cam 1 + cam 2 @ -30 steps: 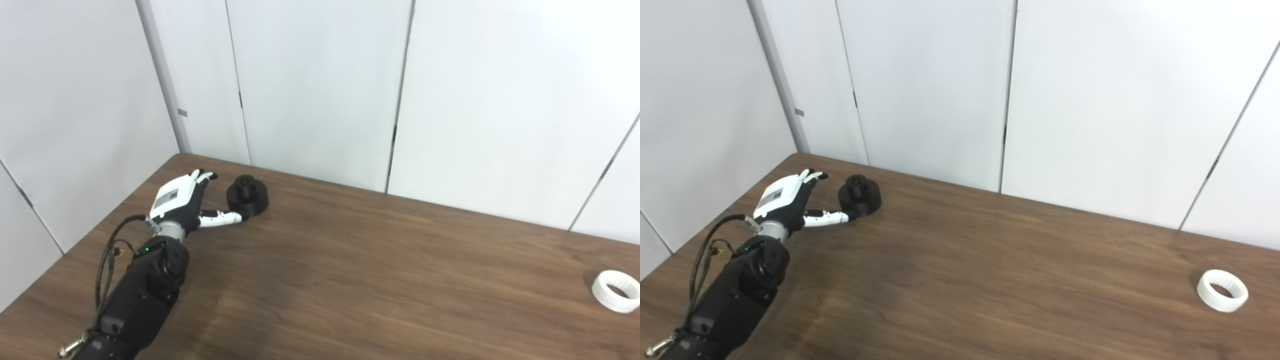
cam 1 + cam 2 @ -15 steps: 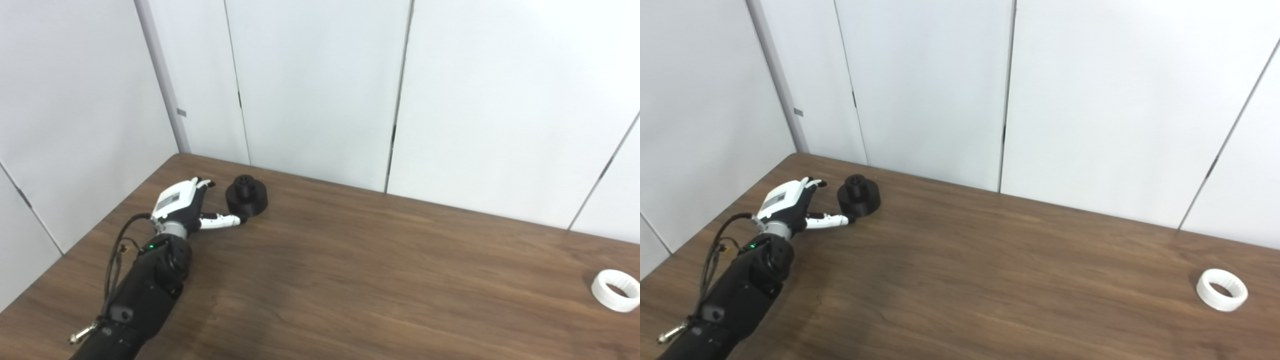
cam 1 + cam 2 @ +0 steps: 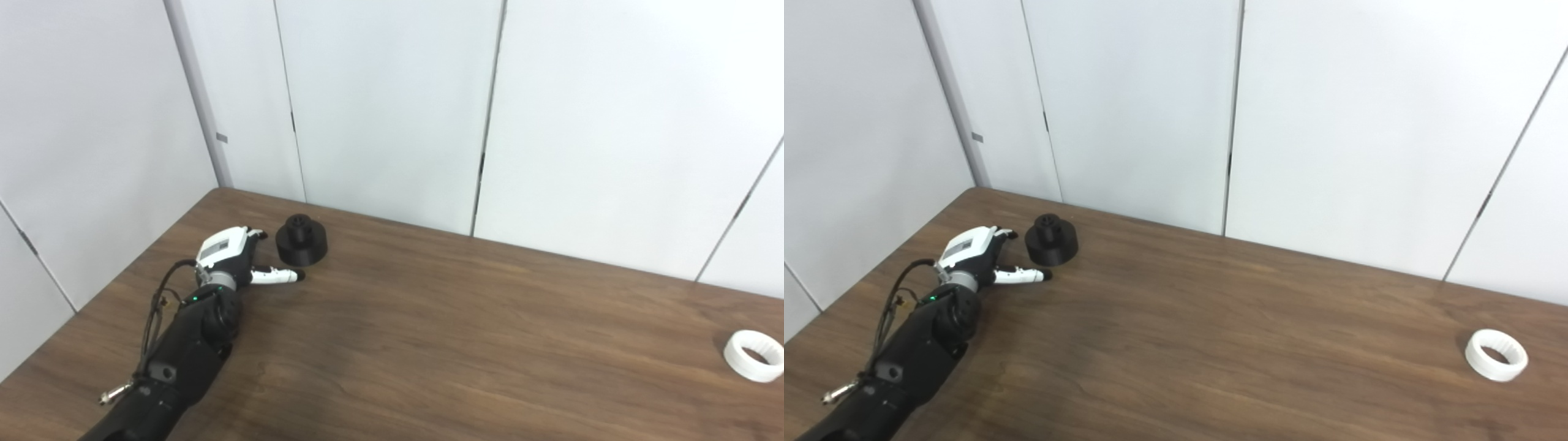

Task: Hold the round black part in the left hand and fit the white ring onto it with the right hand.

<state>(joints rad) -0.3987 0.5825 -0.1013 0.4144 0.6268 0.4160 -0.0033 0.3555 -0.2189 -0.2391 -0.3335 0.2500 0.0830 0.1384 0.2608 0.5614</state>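
The round black part (image 3: 301,240), a stepped disc with a small raised hub, stands on the brown table near its far left corner. My left hand (image 3: 236,256) lies low on the table just left of it, open, fingers toward the part's left side and the thumb stretched out below its front edge without holding it. The white ring (image 3: 754,356) lies flat at the table's right edge, also seen as the white ring (image 3: 1496,355) in the right eye view. My right hand is out of sight.
White wall panels (image 3: 392,110) close off the table's back and left sides, meeting in a corner just behind the black part. The wooden table (image 3: 465,343) stretches wide between the part and the ring.
My left hand has sunk toward the table and eased slightly forward beside the black part; the thumb now lies lower, below the part's front edge. Part and ring have stayed put.
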